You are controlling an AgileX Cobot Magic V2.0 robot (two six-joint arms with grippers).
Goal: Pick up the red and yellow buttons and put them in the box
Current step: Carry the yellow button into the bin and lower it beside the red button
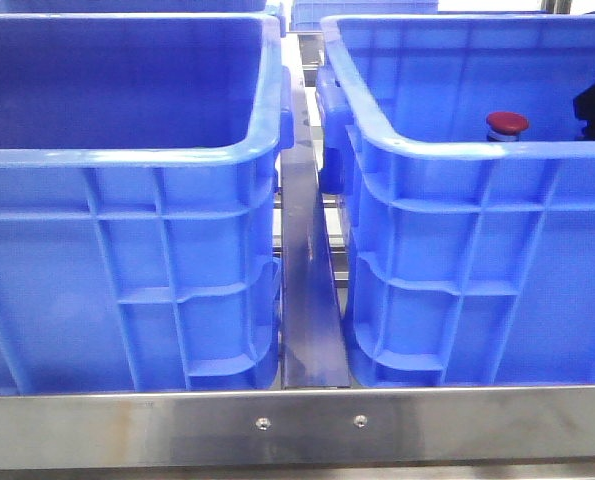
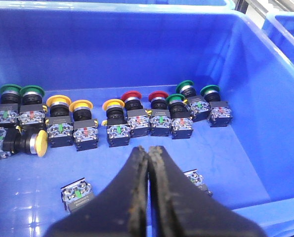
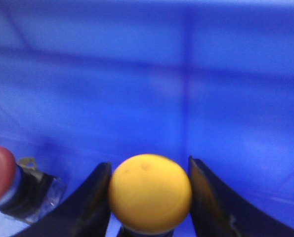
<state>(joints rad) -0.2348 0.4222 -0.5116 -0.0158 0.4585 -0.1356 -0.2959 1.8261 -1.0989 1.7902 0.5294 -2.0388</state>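
Right gripper point(image 3: 149, 197): jaws clamped on the yellow button point(image 3: 150, 192), inside a blue crate.
Red button point(image 1: 506, 124): upright in the right crate point(image 1: 457, 150), just beside the yellow one; its cap shows over the rim in the front view.
Left gripper point(image 2: 147, 163): jaws together, empty, above the left crate point(image 1: 127, 160).
Left crate contents: a row of buttons point(image 2: 112, 116) with green, yellow and red caps.

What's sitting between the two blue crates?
In the front view, only a bare steel strip runs between the left crate and the right crate; nothing lies on it.
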